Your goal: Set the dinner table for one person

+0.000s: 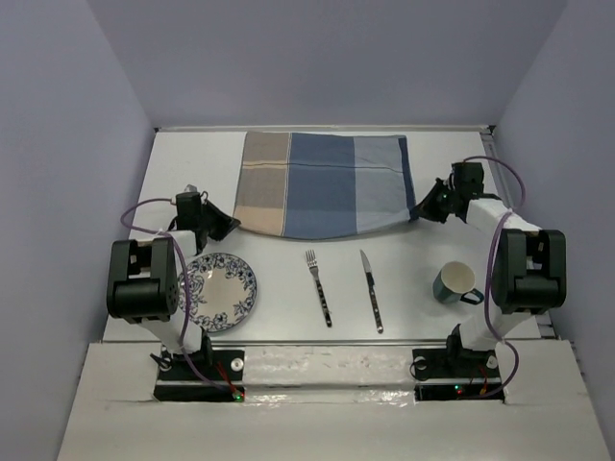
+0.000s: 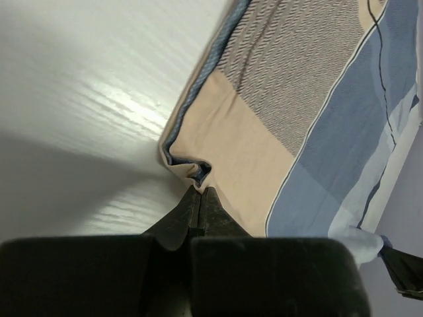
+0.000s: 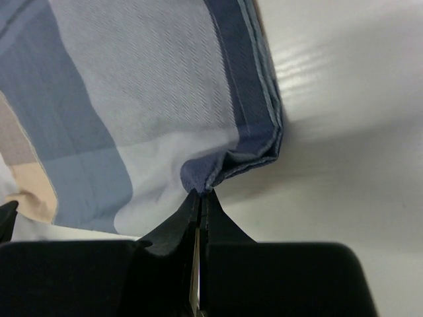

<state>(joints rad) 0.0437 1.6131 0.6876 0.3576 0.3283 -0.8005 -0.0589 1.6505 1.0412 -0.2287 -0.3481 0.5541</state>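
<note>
Surface (image 1: 288,322): white, glossy and rectangular, filling the floor of the enclosure. Everything below lies on it.

Cloth mat (image 1: 322,182): blue and beige stripes, spread across the far half of the surface. Its near edge bows between the two held corners.

Plate (image 1: 227,288): near left, flat on the surface. It has a blue floral rim and a white centre that shows bare. Its left edge is hidden under the left arm.

Mug (image 1: 452,290): teal, near right, upright with its mouth up and its handle towards the right arm. The inside reads pale from above; I cannot tell whether it holds liquid.

Knife (image 1: 371,291) and fork (image 1: 319,286): near centre, between plate and mug, with the fork to the left of the knife. They lie roughly parallel and apart, tips pointing at the cloth mat.

Left fingers (image 2: 188,212): pressed together, pinching the near-left beige corner of the cloth mat. The fabric is puckered at the tips.

Right fingers (image 3: 184,216): likewise closed, gripping the near-right dark blue corner, where the hem is bunched.
</note>
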